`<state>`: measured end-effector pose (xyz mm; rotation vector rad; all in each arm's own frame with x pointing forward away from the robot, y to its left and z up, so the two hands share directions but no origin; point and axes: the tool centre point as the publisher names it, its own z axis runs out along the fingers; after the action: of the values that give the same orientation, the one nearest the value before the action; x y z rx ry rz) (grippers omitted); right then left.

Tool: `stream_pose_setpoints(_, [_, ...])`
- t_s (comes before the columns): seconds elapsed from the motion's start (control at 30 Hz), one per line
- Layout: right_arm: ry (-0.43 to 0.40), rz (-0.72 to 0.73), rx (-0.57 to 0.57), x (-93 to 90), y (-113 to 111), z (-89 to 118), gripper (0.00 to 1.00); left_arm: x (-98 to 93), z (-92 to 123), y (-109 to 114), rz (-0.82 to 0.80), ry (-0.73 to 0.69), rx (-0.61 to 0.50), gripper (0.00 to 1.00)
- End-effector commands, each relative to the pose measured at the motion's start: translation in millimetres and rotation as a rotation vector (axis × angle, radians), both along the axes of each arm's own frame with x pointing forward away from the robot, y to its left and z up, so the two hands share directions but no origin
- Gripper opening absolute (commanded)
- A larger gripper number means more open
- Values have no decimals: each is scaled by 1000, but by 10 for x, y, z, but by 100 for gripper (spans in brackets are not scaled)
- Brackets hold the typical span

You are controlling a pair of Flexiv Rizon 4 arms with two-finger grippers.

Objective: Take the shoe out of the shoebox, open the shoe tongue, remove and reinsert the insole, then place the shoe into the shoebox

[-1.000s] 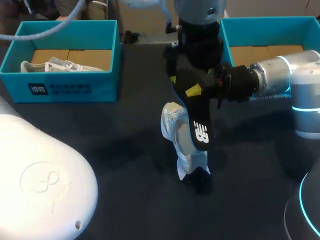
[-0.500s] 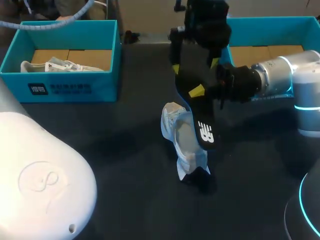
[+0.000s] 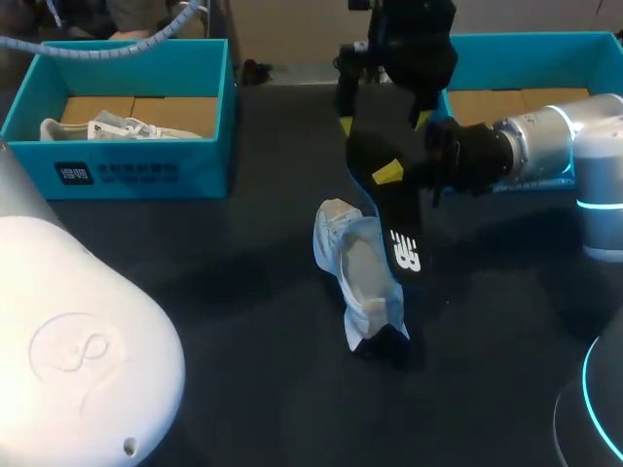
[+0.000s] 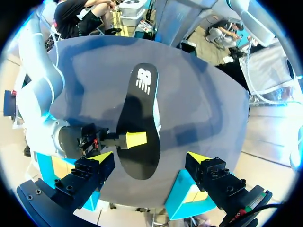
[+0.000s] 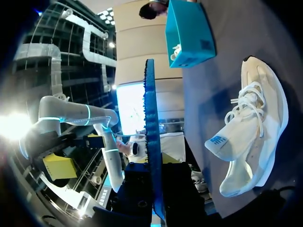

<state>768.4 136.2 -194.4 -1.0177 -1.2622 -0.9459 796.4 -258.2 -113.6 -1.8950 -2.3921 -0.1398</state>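
- Right gripper (image 3: 387, 175): jaws clamped on the long black foam insole (image 3: 401, 243), pinching it near one end. The rest sticks out about level past the fingertips, logo end over the sneaker.
- White lace-up mesh sneaker (image 3: 358, 277) lies on the dark table (image 3: 195, 292), below the right jaws and the insole's logo end (no contact between the two). It is in neither gripper.
- Left gripper (image 4: 150, 157): jaws wide apart, holding nothing, above the right jaws and looking down on the insole.
- Open teal cardboard shoebox (image 3: 526, 41) sits beyond the right jaws.
- Risk, my reading: nothing steadies the sneaker, so pushing the insole in could shove it along the table.
- Risk: a single pinch lets the insole swing or buckle and catch on the collar or tongue.
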Motion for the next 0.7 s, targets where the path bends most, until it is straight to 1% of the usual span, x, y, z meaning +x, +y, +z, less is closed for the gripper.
stream_pose_setpoints(0.03, [-10, -10, -1, -9, 1, 17, 0, -48, 4, 29, 0, -12, -3, 100])
stream_pose_setpoints(0.5, [-14, -43, -11, -45, -49, 44, 0, -54, -14, 5, 3, -6, 8, 100])
stream_pose_setpoints(0.53, [-15, -45, -12, -46, -49, 50, 0, -62, -26, -9, -2, -21, -43, 100])
stream_pose_setpoints(0.57, [-17, -46, -12, -46, -49, 54, 0, -74, -33, -15, -12, 13, -41, 100])
stream_pose_setpoints(0.63, [-19, -48, -13, -47, -49, 58, 0, -90, -49, -36, -41, 22, -90, 100])
stream_pose_setpoints(0.67, [-21, -49, -13, -46, -50, 60, 0, -98, -60, -55, -48, 7, -79, 100])
stream_pose_setpoints(0.7, [-22, -50, -13, -44, -51, 63, 0, -110, -71, -66, -55, -5, -106, 100])
